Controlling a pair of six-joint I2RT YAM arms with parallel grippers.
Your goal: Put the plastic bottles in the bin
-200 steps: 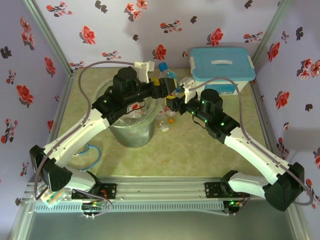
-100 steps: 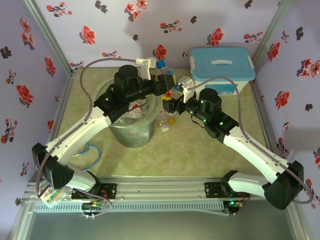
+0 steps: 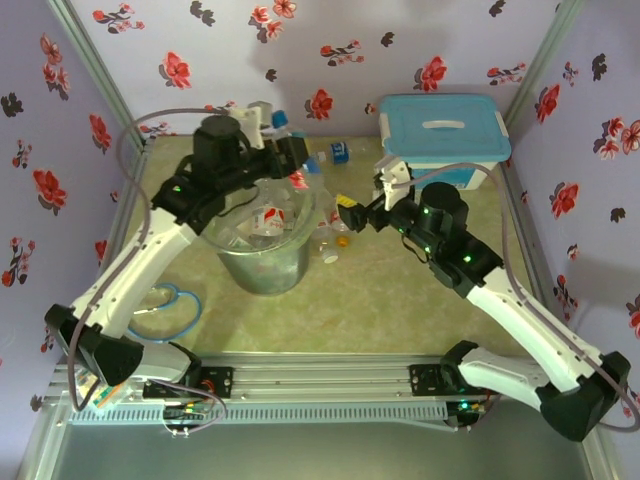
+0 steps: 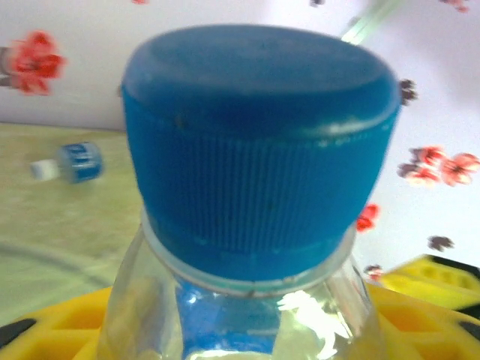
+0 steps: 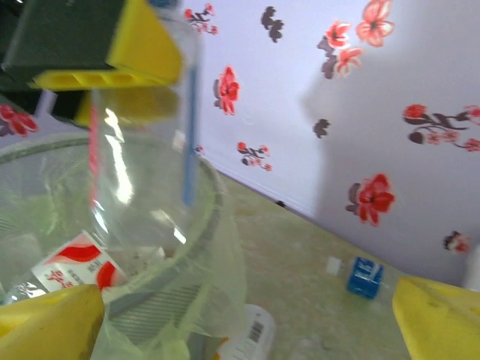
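Note:
My left gripper point(image 3: 293, 152) is shut on a clear bottle with a blue cap point(image 4: 259, 142), which hangs over the back right rim of the grey bin point(image 3: 262, 268). In the right wrist view that held bottle point(image 5: 146, 127) stands above the bag-lined bin point(image 5: 201, 241). A red-labelled bottle point(image 5: 75, 271) lies inside. My right gripper point(image 3: 347, 214) is open to the right of the bin, with nothing between its yellow fingertips point(image 5: 52, 322). Three bottles lie on the table: a blue-labelled one point(image 3: 340, 152) and two point(image 3: 328, 242) against the bin's right side.
A white box with a light-blue lid point(image 3: 440, 130) stands at the back right. A loop of blue cable point(image 3: 178, 300) lies left of the bin. Flowered walls close off the left, back and right sides.
The left arm swung left and back with the blue-capped bottle, from beside the right gripper to over the bin's rim. The right gripper drew back to the right.

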